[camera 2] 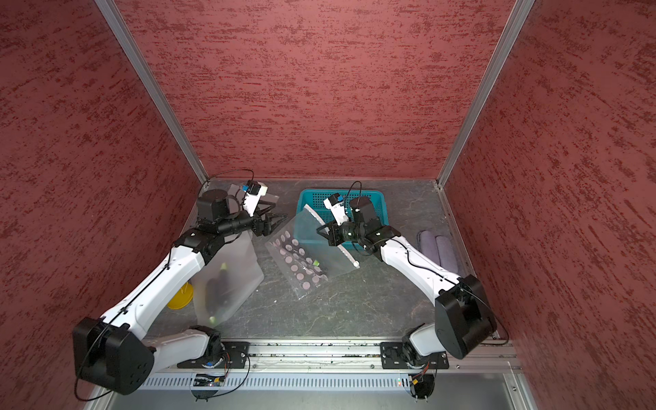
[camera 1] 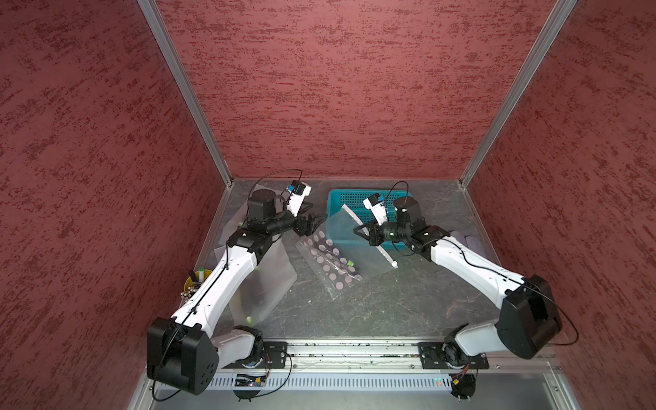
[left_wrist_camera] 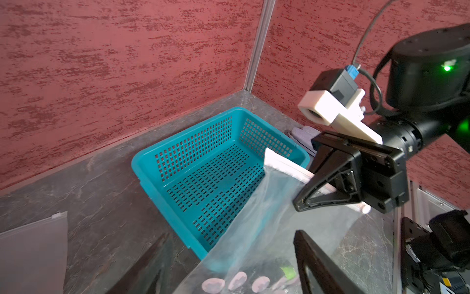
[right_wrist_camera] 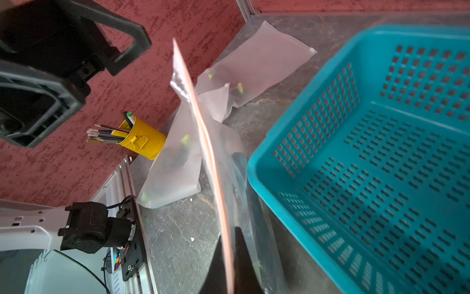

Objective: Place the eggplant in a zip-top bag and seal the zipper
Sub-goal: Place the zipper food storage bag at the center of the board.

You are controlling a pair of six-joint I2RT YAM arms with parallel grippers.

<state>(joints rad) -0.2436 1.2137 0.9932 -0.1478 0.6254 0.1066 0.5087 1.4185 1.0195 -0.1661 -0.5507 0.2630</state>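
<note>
While the right gripper point(camera 1: 356, 230) is pressed together on the zipper strip point(left_wrist_camera: 282, 163) of the clear zip-top bag point(camera 1: 365, 253), the left gripper point(camera 1: 317, 220) stands just beside the bag's other side with its fingers point(left_wrist_camera: 304, 244) wide apart. In the left wrist view the lower part of the bag lies between those fingers, and I cannot tell if they touch the plastic.

The bag is printed with pink dots. Its bottom rests near the middle of the bench point(camera 1: 390, 305). Its zipper edge is lifted and slopes in front of the near wall of the teal basket point(camera 1: 332, 193), which stands at the far edge of the bench. A white slider point(camera 1: 394, 264) sits at the end of the strip that is closer to the front edge.

Inside this bag the eggplant point(camera 1: 350, 263) shows only as a small green stem end through the plastic. Its dark body is difficult to make out between the dots. Whether the mouth of the bag is closed I cannot tell.

Along the left edge lie frosted bags point(camera 2: 234, 284), partly under the left arm, and one of them holds dark vegetables point(camera 2: 216, 293) with green tips. A yellow cup point(right_wrist_camera: 142, 141) with pencils stands at the left edge, toward the front corner. A lilac cloth point(camera 2: 438, 252) lies near the right edge.
</note>
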